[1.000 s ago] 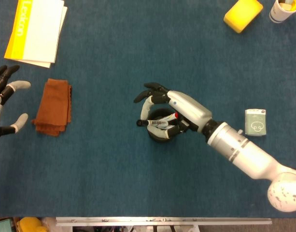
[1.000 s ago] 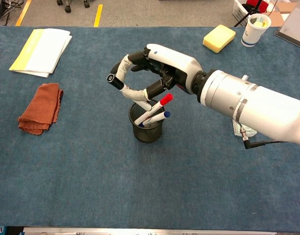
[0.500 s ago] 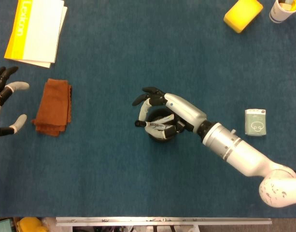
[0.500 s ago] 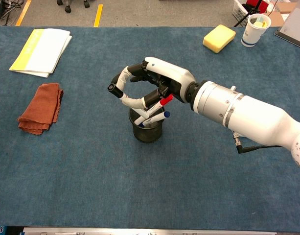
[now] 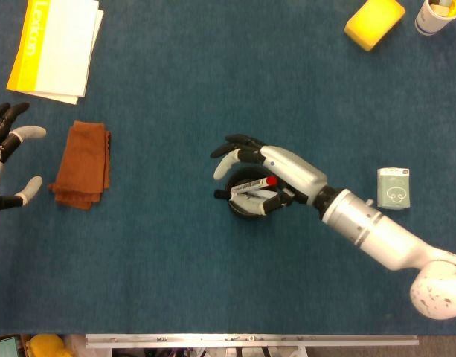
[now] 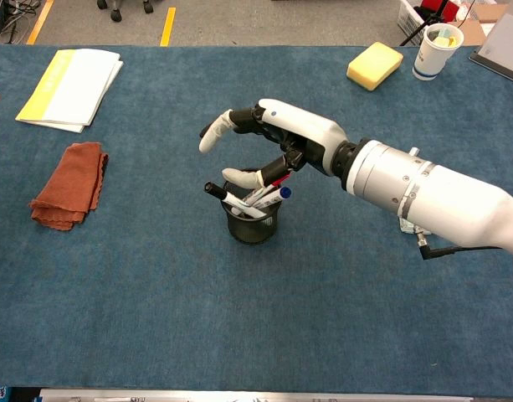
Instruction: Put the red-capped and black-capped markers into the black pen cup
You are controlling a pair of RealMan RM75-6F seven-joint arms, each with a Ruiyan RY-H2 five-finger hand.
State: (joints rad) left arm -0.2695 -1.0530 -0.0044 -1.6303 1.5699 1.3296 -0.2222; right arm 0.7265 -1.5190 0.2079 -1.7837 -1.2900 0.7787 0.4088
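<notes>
The black mesh pen cup (image 6: 252, 224) (image 5: 249, 205) stands mid-table. The red-capped marker (image 6: 278, 179) (image 5: 270, 180) leans in it beside a blue-capped marker (image 6: 284, 193). The black-capped marker (image 6: 214, 190) (image 5: 222, 195) also lies in the cup, its cap sticking out over the left rim. My right hand (image 6: 277, 138) (image 5: 266, 160) hovers just above the cup with fingers spread and nothing in its grip; the thumb (image 6: 242, 176) is close over the black-capped marker. My left hand (image 5: 6, 156) is held open at the table's far left edge.
A folded brown cloth (image 6: 68, 184) lies at the left, with a yellow and white booklet (image 6: 72, 88) behind it. A yellow sponge (image 6: 375, 64) and a paper cup (image 6: 436, 48) sit at the back right. A small grey-green box (image 5: 393, 187) lies right of my right forearm.
The right hand has let go of the black-capped marker, which dropped into the cup, and its fingers have spread. The left hand has not moved.
</notes>
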